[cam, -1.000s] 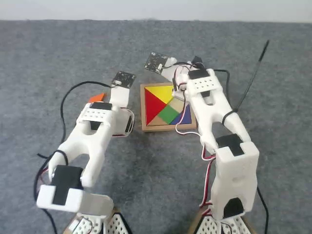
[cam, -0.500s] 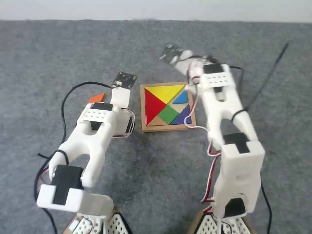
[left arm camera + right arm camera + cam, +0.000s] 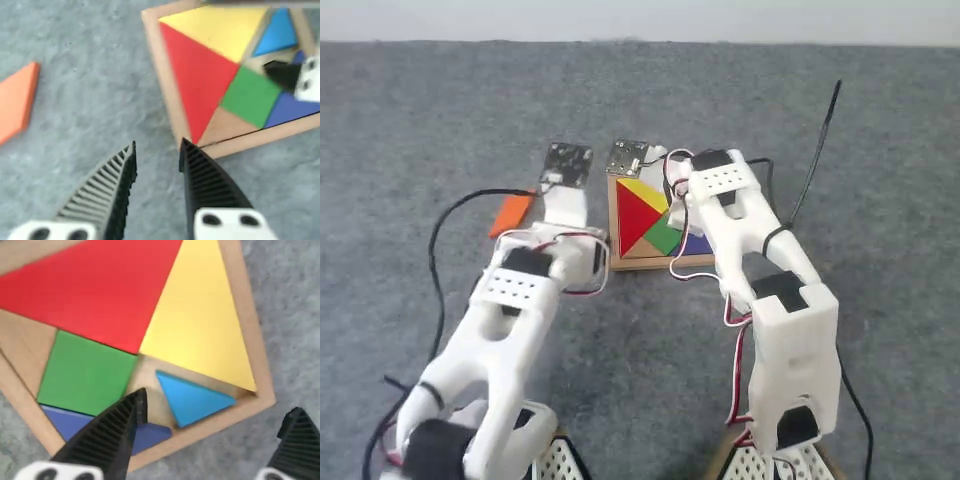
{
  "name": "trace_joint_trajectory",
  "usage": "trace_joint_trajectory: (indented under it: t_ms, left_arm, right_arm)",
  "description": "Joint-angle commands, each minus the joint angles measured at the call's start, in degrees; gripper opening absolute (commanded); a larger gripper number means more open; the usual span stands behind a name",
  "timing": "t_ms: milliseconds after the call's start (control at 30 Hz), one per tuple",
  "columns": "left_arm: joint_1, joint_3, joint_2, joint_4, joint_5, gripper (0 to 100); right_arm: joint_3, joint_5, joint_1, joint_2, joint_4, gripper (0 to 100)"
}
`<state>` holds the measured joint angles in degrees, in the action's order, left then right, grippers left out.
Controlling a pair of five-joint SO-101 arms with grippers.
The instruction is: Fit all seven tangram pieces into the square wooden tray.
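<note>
Right tool (image 3: 217,405): spread wide, empty, directly over the light-blue triangle (image 3: 192,397) in the tray (image 3: 261,371). Left tool (image 3: 158,145): narrowly parted, empty, beside the tray corner. Orange piece (image 3: 17,100) lies apart on the counter (image 3: 90,75). Filling is judged incomplete. The next move calls for working on the pieces in the tray.

Robotics lab bench, tabletop covered in grey felt matting (image 3: 420,120), white 3D-printed left arm (image 3: 505,300) and right arm (image 3: 760,250) with exposed servo wiring (image 3: 731,303), bare camera circuit board (image 3: 567,159) at a wrist, wooden tangram tray (image 3: 613,225) between them, plain pale wall (image 3: 620,20) behind.
</note>
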<state>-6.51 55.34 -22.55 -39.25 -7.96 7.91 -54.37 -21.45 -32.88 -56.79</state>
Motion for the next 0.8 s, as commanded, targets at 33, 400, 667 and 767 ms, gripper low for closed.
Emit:
trace_joint_trajectory:
  t_ms: [33,400,667,767]
  left_arm:
    - [-6.1,-12.0,17.1,-4.3,-5.9,16]
    - [-6.2,-30.5,33.7,-16.8,-11.2,16]
    - [-4.9,-27.7,30.8,-13.7,-12.9,14]
    - [-4.9,-33.5,36.3,-20.0,-13.0,14]
  right_arm:
    - [0.8,-0.3,1.9,-0.8,6.2,39.9]
    - [0.5,-0.4,4.4,-1.2,10.1,39.9]
    - [1.1,-0.5,4.5,-3.3,10.5,39.9]
    - [1.3,-0.4,4.5,-4.5,11.8,39.9]
